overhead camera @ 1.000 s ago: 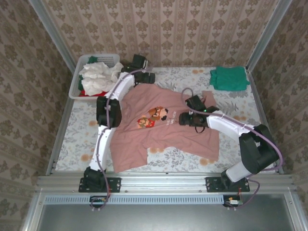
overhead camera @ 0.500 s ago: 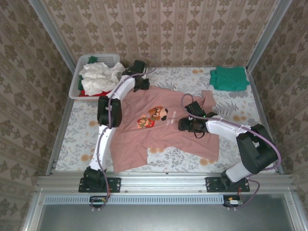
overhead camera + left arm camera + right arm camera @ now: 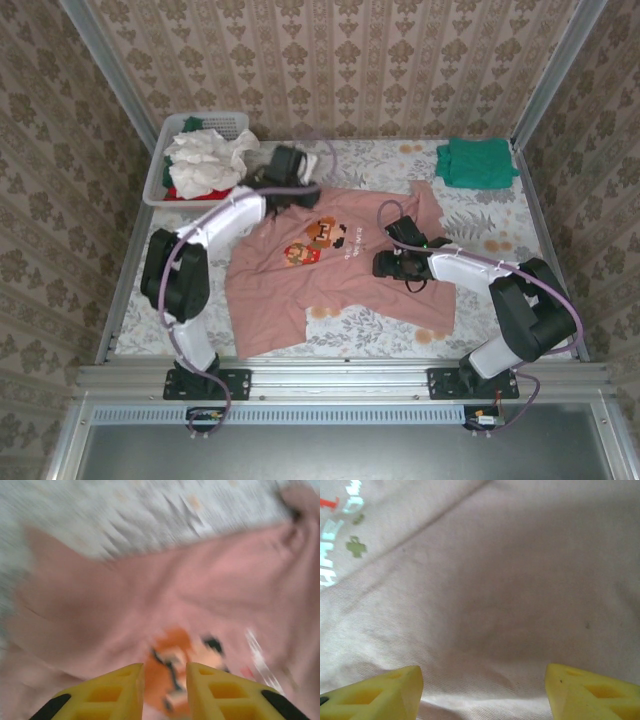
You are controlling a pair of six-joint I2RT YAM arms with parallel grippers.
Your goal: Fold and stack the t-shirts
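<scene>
The pink t-shirt [image 3: 330,285] is soft matt cloth with a fine knit grain; the teal t-shirt [image 3: 476,162] looks matt too. The basket [image 3: 156,180] is white plastic. The right gripper [image 3: 482,690] has smooth yellow plastic fingers [image 3: 375,692].

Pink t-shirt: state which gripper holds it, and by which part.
The right gripper stands open over the pink t-shirt, holding nothing. The left gripper is nearly shut above the chest print; blur hides whether cloth is pinched.

Lab cell: aluminium-framed wallpaper panels [image 3: 340,60]
</scene>
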